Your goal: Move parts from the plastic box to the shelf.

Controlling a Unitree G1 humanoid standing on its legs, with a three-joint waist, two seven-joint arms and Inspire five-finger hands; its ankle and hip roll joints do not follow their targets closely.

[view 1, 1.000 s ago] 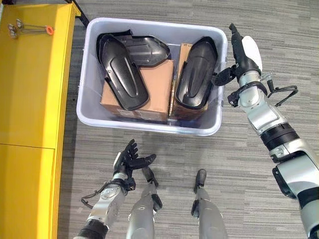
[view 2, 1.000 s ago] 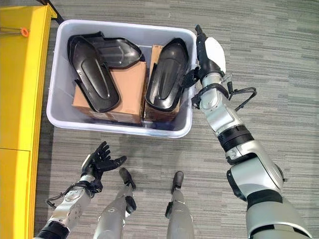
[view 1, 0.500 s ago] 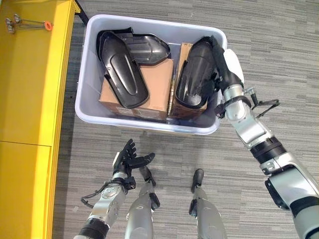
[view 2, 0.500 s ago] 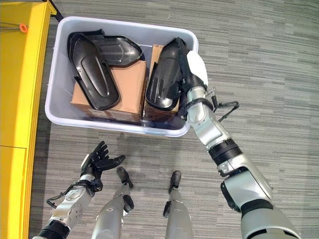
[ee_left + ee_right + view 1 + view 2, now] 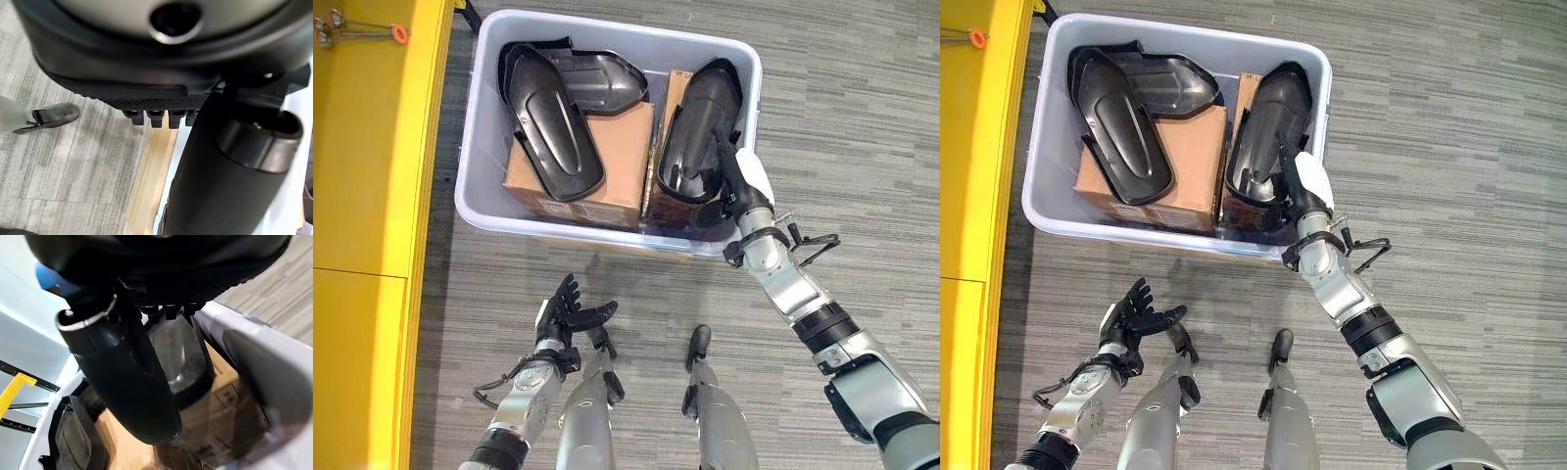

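At the upper middle of the left eye view, the right-hand black part leans on a cardboard carton inside the plastic box. The right hand, fingers straight and holding nothing, reaches onto its lower edge; it should probably curl firmly round that edge, then lift clear of the wall. The left hand hovers open, lower left. The yellow shelf lies at the left. No writing is legible.
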